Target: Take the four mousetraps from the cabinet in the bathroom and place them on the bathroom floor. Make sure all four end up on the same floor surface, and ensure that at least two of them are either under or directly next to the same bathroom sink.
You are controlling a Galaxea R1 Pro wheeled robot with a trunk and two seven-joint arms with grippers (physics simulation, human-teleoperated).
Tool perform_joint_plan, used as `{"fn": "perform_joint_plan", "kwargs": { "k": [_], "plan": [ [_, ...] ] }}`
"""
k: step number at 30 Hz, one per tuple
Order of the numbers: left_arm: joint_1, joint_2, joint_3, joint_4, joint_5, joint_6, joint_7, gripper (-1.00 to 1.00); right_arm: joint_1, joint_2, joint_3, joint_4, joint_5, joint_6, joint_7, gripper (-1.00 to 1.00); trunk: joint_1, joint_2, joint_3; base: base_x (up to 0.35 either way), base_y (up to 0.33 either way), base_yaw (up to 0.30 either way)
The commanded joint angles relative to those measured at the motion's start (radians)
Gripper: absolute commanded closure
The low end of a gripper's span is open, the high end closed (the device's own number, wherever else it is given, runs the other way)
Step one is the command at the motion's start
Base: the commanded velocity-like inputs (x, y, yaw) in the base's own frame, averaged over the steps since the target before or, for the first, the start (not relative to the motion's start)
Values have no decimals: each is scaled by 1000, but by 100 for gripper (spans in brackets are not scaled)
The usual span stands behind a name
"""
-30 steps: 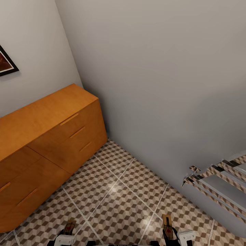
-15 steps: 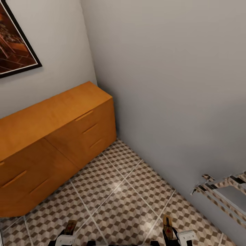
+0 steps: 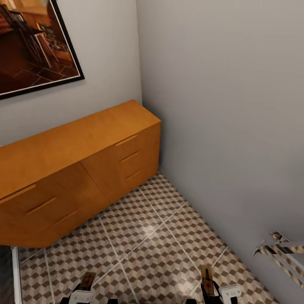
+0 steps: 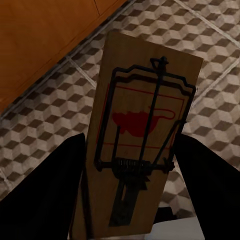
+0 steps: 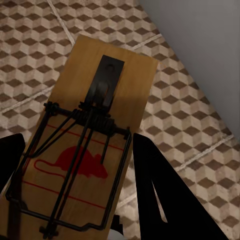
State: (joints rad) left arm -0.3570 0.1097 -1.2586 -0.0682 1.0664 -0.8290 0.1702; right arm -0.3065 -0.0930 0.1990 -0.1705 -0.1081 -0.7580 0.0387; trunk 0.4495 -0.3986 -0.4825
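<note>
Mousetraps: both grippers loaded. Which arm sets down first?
Right, marginally. The right gripper holds its trap over open floor by the wall. The left gripper holds its trap close to the cabinet base.

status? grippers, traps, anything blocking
Left gripper shut on mousetrap. Right gripper shut on second mousetrap. Both held above bathroom floor; cabinet ahead-left, drawers closed. Nothing in the way.

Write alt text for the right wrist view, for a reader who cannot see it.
A tan wooden mousetrap with black wire and a red mouse print is gripped in the right claw, whose dark fingers flank it. Beneath it lies the cube-patterned bathroom floor, meeting a grey wall at one corner.
</note>
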Motion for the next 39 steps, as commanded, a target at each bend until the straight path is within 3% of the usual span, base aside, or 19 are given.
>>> {"fn": "perform_joint_plan", "kwargs": {
  "k": [1, 22, 39],
  "plan": [
    [0, 1, -8, -2, 0, -1, 11, 100, 0, -1, 7, 0, -12, -3, 3, 100, 0, -1, -1, 0, 0, 281],
    [0, -1, -8, -2, 0, 1, 11, 100, 0, 1, 7, 3, -12, -3, 3, 100, 0, -1, 11, -16, 0, 280],
    [0, -14, -8, 3, 0, 1, 12, 100, 0, 1, 7, 5, -12, -3, 3, 100, 0, -1, 21, -275, 0, 280]
  ]
}}
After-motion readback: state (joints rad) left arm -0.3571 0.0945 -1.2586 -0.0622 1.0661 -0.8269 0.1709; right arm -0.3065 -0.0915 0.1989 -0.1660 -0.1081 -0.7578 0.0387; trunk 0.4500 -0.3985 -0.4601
